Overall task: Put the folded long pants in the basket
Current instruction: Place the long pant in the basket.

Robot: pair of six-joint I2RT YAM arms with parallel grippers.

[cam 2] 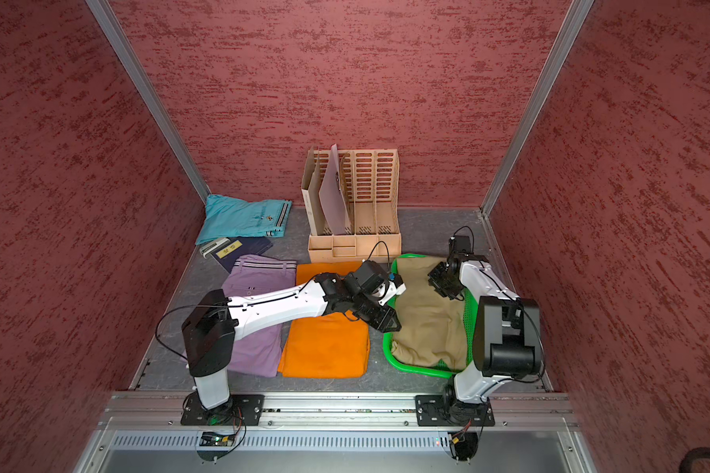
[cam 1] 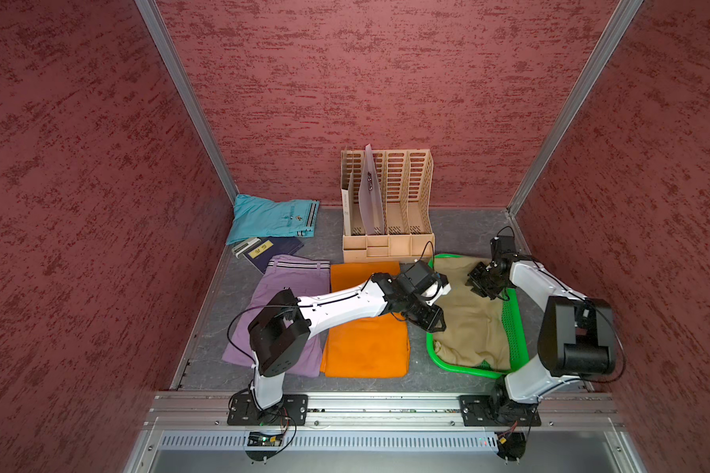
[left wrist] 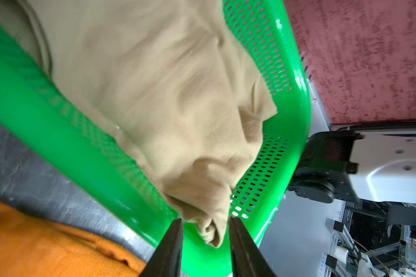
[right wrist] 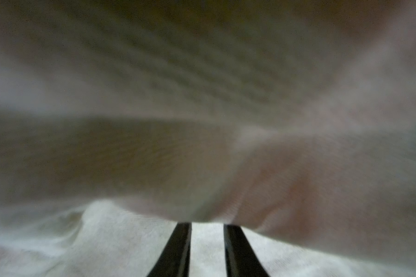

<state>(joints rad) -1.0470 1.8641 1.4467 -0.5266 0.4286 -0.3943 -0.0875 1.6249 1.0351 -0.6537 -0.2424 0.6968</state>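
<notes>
Beside the basket, orange pants beneath the left arm.

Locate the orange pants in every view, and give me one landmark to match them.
In a top view: orange pants flat between lilac pants and green basket.
In a top view: same spot.
Left wrist: one corner, across a grey table strip from the basket rim.
Right wrist: not in it.
Landmark: the basket, plain in all but right wrist.
</notes>
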